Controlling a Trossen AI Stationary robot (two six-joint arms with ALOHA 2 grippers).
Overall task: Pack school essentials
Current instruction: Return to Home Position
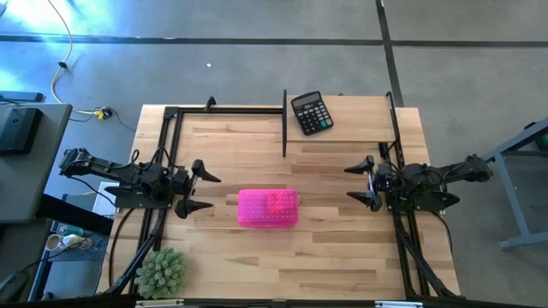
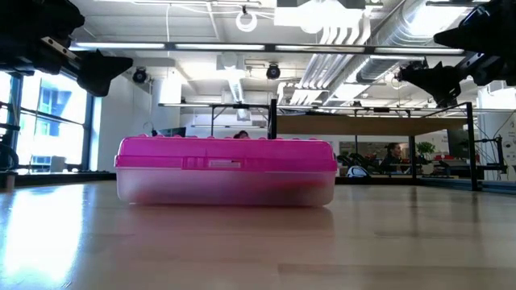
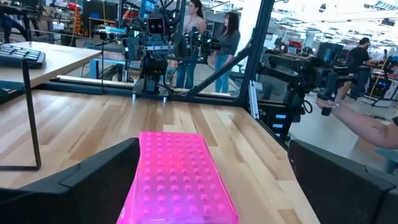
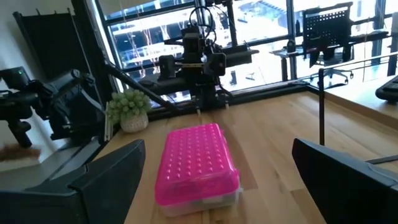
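One pink supply box (image 1: 268,208) lies at mid-frame in the high view, flat on the bench (image 1: 342,248). In the low view its lid is down and sits flush all round. Contents not readable through the cloudy base. No stationery shows loose on the bench, so I judge packing done.

My left fingers (image 1: 204,174) hang at mid-left of the frame, spread wide, nothing between them, well apart from the box. My right fingers (image 1: 361,200) mirror them at mid-right, likewise released and bare.

Calculator (image 1: 312,113) sits at upper centre, fuzzy plant (image 1: 162,272) at lower left. Neither is mine to pack.

Step in hand, as I read it: tuck both arms home. To do it well, draw each arm back along its own side, hold height over the box, steer clear of the black upright post (image 1: 284,124) beside the calculator, and leave the fingers released.
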